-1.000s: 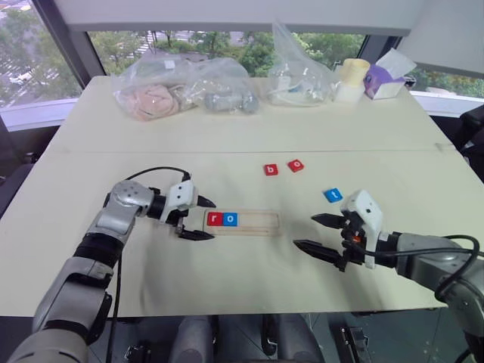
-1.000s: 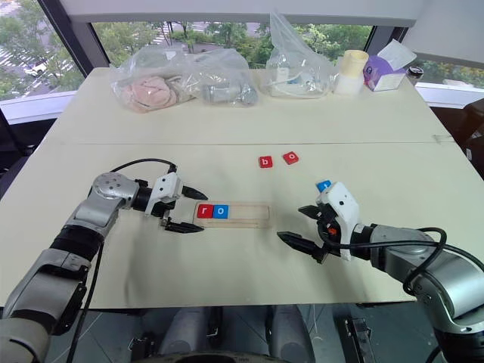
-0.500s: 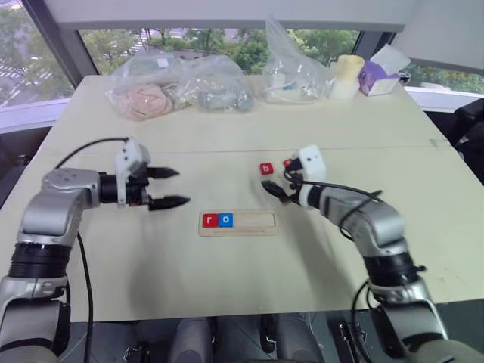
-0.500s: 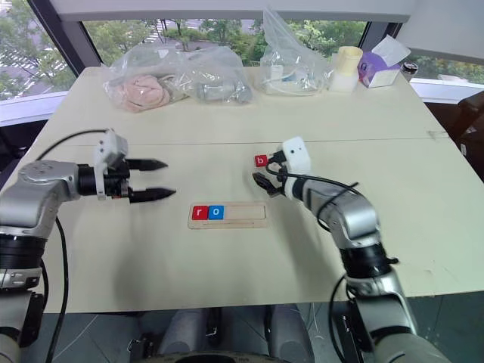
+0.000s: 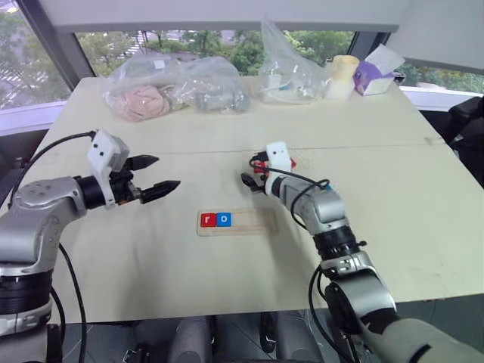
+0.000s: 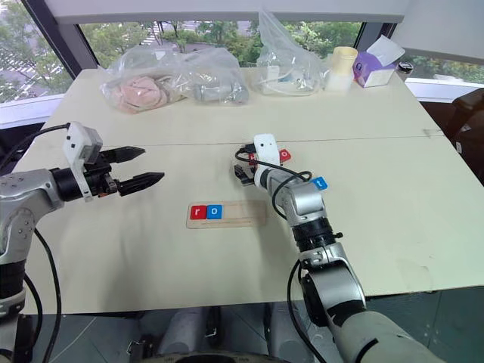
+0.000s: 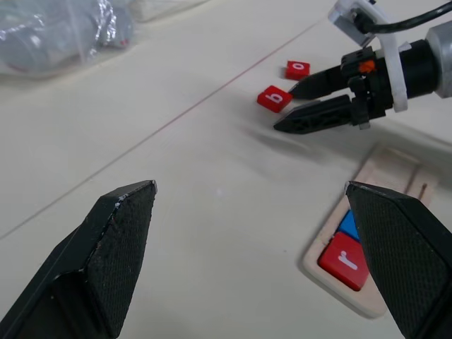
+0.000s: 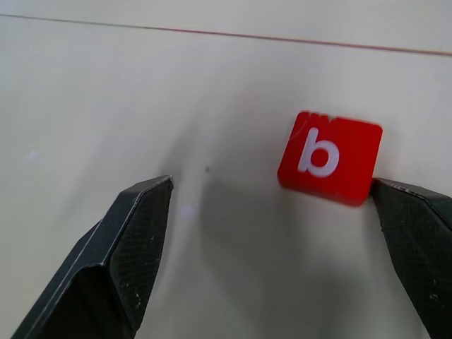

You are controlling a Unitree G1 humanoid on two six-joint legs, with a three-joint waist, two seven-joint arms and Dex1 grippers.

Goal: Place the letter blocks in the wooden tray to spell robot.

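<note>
While red r and blue o blocks (image 5: 216, 220) sit in the wooden tray (image 5: 253, 222), right gripper (image 7: 305, 106) spread wide around red b block (image 8: 330, 157), red o block (image 7: 297, 69) beyond, blue t block (image 6: 320, 183) aside, left gripper (image 5: 151, 174) wide, empty.

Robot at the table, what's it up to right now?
It is spelling a word with letter tiles. The wooden tray already holds a red r tile and a blue o tile. The right tool, open, is at the red b tile on the table. The left tool hovers open, holding nothing.
</note>
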